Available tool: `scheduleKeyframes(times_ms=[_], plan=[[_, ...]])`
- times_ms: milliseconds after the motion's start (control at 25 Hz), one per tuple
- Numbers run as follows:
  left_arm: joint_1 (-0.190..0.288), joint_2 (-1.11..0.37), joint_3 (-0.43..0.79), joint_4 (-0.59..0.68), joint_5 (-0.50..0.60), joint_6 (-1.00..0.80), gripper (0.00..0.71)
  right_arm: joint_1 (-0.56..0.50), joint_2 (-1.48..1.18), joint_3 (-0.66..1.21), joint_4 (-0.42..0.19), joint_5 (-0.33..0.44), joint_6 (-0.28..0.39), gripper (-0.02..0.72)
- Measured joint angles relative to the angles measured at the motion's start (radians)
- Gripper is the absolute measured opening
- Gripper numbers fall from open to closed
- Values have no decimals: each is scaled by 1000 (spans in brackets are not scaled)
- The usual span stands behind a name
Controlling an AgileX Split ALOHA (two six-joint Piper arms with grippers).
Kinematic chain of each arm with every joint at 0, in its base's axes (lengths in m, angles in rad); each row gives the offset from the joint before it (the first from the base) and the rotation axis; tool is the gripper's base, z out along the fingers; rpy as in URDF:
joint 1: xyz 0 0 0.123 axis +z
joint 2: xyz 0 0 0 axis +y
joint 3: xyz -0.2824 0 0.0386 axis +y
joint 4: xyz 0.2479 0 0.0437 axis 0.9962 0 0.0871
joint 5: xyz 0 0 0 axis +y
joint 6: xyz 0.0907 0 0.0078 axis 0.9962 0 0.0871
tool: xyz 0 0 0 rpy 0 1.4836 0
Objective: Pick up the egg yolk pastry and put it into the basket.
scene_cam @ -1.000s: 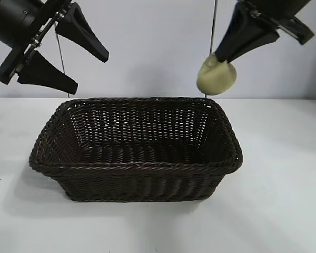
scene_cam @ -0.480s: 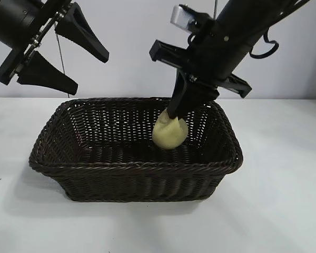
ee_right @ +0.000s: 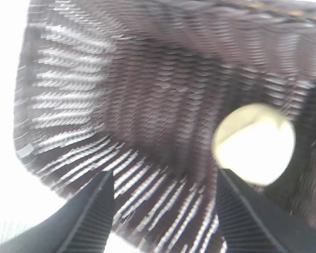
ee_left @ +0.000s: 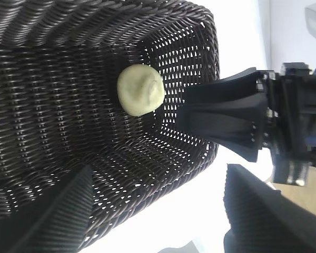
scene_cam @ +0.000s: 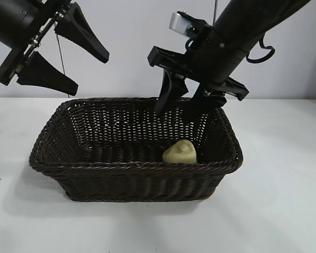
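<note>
right pincer (scene_cam: 175, 108): now open | egg yolk pastry (scene_cam: 180, 153): dropped into basket (scene_cam: 137, 167)

White table (scene_cam: 284, 211), pale wall (scene_cam: 142, 31) behind.

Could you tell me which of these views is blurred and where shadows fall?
Right wrist view: motion-smeared, the basket weave streaked, the egg yolk pastry soft-edged. Exterior view: sharp, a soft shadow on the table along the basket's base. Left wrist view: crisp weave, the background washed out.
</note>
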State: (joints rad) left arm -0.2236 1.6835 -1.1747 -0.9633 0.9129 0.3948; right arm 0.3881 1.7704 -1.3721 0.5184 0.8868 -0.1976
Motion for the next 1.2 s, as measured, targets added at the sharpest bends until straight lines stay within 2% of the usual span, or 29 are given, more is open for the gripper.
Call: scheduleKeyframes(times_ms=[200,400,640,1200], plan=[[0,0,0,0,1,0,511,-80,-57,-3,22,91,-35,423],[0,0,0,0,1,0,511,-185,-100,-3,95,167,-106,423],[0,0,0,0,1,0,511,-204,-105,-3,114,180,-135,423],[0,0,0,0,1,0,511,-204,-105,-3,104,190,-137,423]])
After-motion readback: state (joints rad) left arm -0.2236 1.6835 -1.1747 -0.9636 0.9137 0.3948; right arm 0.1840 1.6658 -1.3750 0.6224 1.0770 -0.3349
